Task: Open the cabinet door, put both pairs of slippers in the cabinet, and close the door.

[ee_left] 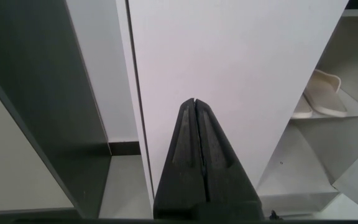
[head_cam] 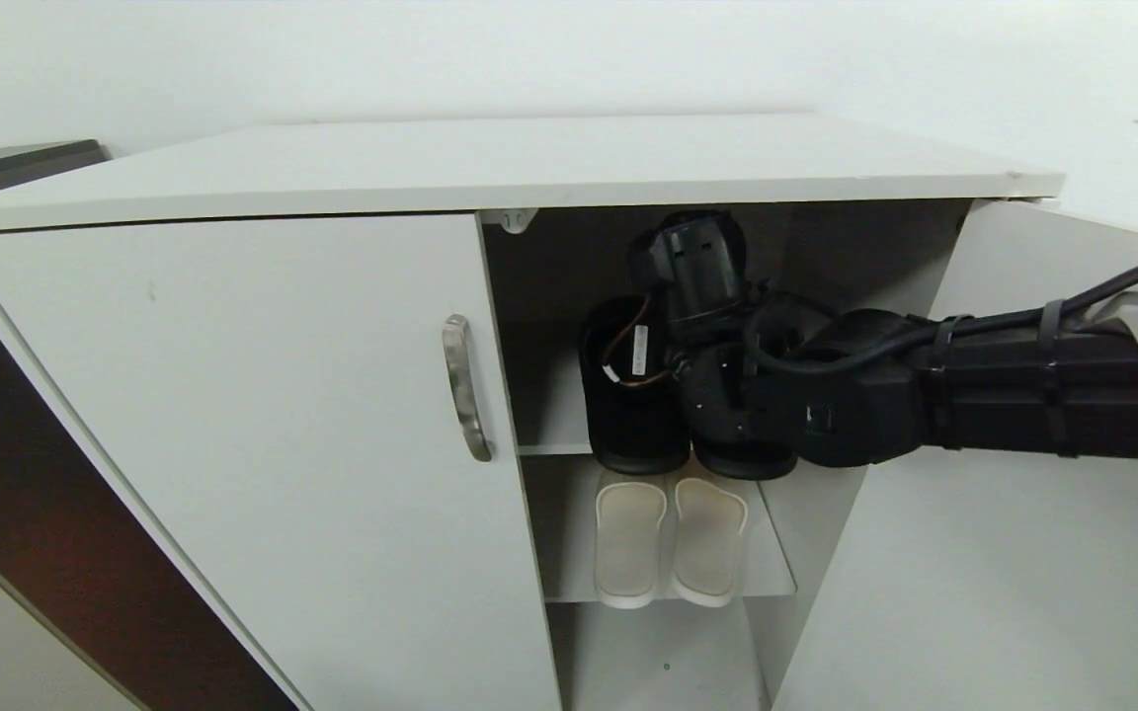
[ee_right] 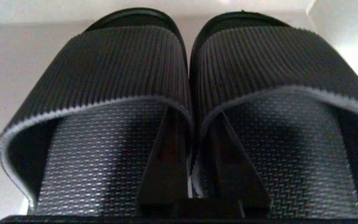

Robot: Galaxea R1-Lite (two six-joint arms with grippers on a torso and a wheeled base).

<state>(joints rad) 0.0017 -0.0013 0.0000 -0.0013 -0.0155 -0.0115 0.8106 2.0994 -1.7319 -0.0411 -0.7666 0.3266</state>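
Slippers, black pair [ee_right: 123, 81], side by side on the upper shelf [head_cam: 549, 447] of the cabinet [head_cam: 490, 168]. Right gripper [ee_right: 194, 134] reaches in, fingers clamped on the pair's adjoining inner walls, one finger under each strap. White slippers [head_cam: 670, 538] on lower shelf [head_cam: 772, 573], just below. Right door [head_cam: 974, 573] open, left door [head_cam: 253, 444] closed. Left gripper [ee_left: 195, 102] faces the left door, fingers pressed together, holding nothing.
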